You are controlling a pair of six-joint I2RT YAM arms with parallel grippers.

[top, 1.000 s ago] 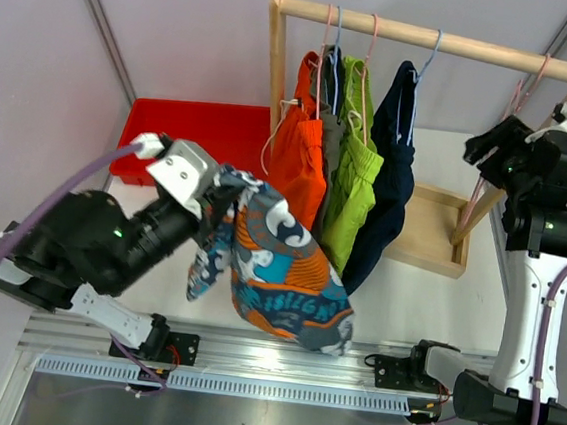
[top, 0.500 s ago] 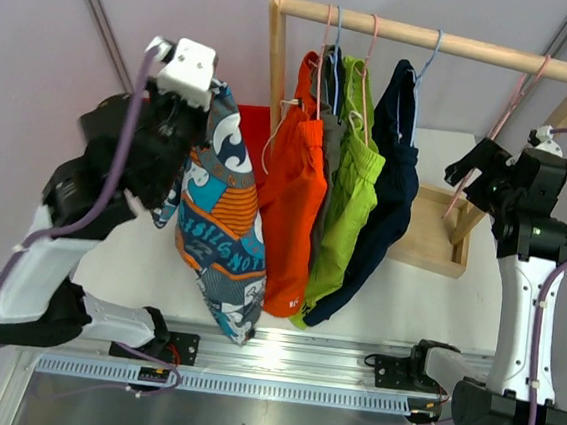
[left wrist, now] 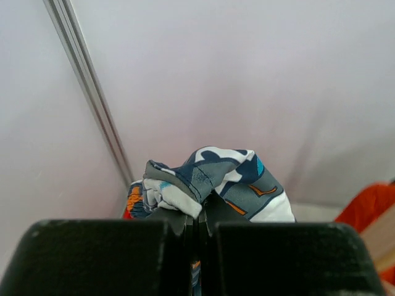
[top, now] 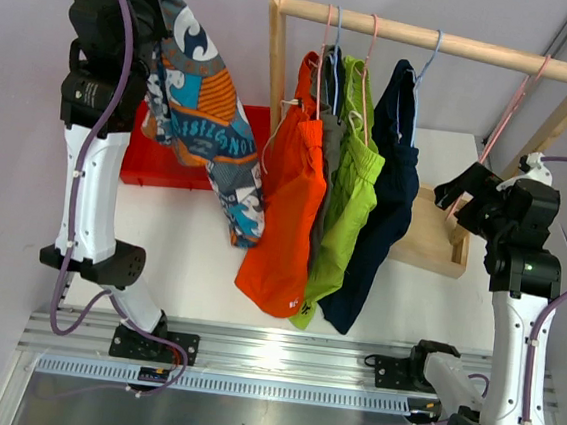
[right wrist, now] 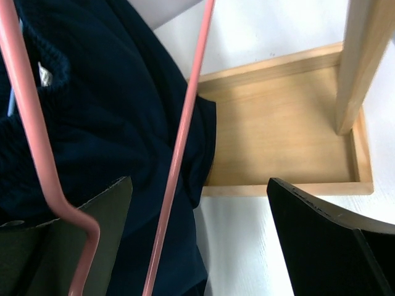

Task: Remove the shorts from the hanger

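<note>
Here, a white table sits between pale lilac walls. Since a second ago the left gripper, pinched shut on the printed shorts, has swung them high above the red bin, whose inside is hidden. The right gripper has spread wide beside a pink hanger. The orange shorts, grey shorts, lime shorts and navy shorts hang on the rack.

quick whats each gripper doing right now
left gripper: shut on the printed shorts, held up high
right gripper: open, gripping nothing; a pink hanger passes between its fingers
</note>
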